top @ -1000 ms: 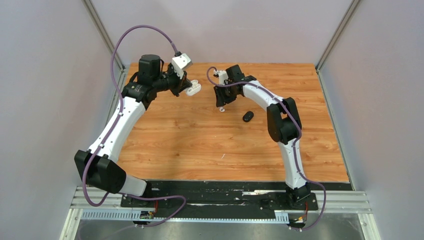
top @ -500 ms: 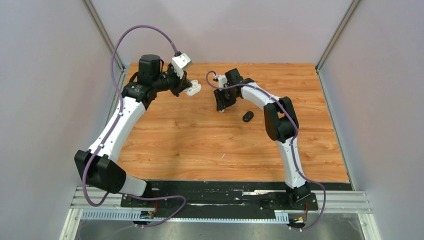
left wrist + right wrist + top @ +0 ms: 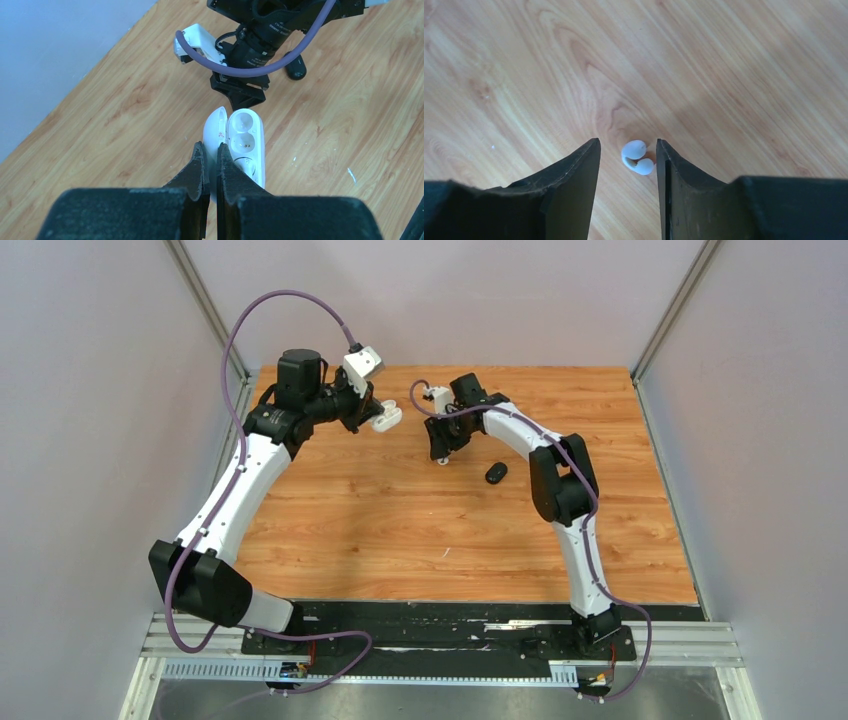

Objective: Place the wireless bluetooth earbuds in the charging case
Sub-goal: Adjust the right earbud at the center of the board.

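Right wrist view: looks straight down between the fingers of the right gripper (image 3: pixel 627 145) onto the wooden table (image 3: pixel 734 60). Jaws apart, one on each side of a white earbud (image 3: pixel 638 157) lying on the wood. Earbud between the jaws, close to the fingertips and nearer one finger than the other (just beside it; touching or not, hard to tell). Not clamped on anything.

Left wrist view: shows the left gripper (image 3: pixel 210 160) with jaws drawn together, pinching the lid (image 3: pixel 214 131) of the white charging case (image 3: pixel 245 142). Holds the case open and off the table, lid running on past the fingertips, body hinged out to one side of the jaws with its wells facing the camera. Impossible to tell whether either well holds a bud. Straight out beyond the fingertips, the wrist of the right arm (image 3: pixel 270 25), pointing down at the wood; further out past that, a black oval item (image 3: pixel 296 70) resting on the table.

Top external view: places the clamped case well apart from the right gripper's jaws, and the black oval item near those jaws, off to their outer side, apart from the white earbud beneath them
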You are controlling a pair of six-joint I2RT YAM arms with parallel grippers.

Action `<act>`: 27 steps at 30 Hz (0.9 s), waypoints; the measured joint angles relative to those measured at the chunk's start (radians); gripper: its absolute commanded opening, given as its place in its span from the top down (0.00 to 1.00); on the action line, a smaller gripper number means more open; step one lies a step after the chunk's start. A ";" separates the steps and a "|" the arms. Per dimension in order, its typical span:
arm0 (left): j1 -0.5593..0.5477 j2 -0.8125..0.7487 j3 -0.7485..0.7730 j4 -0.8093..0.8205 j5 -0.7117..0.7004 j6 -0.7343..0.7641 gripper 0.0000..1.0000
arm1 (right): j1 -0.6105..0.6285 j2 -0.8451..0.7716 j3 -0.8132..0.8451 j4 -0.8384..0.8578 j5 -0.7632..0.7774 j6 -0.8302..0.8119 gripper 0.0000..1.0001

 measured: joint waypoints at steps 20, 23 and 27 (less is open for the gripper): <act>0.000 0.000 0.000 0.000 0.000 -0.004 1.00 | 0.017 -0.032 -0.001 -0.034 -0.068 -0.072 0.57; 0.000 0.000 0.000 0.000 0.000 -0.004 1.00 | 0.017 -0.032 -0.001 -0.040 -0.056 -0.080 0.57; 0.000 0.000 0.000 0.000 0.000 -0.004 1.00 | 0.017 -0.032 -0.001 -0.042 -0.049 -0.085 0.57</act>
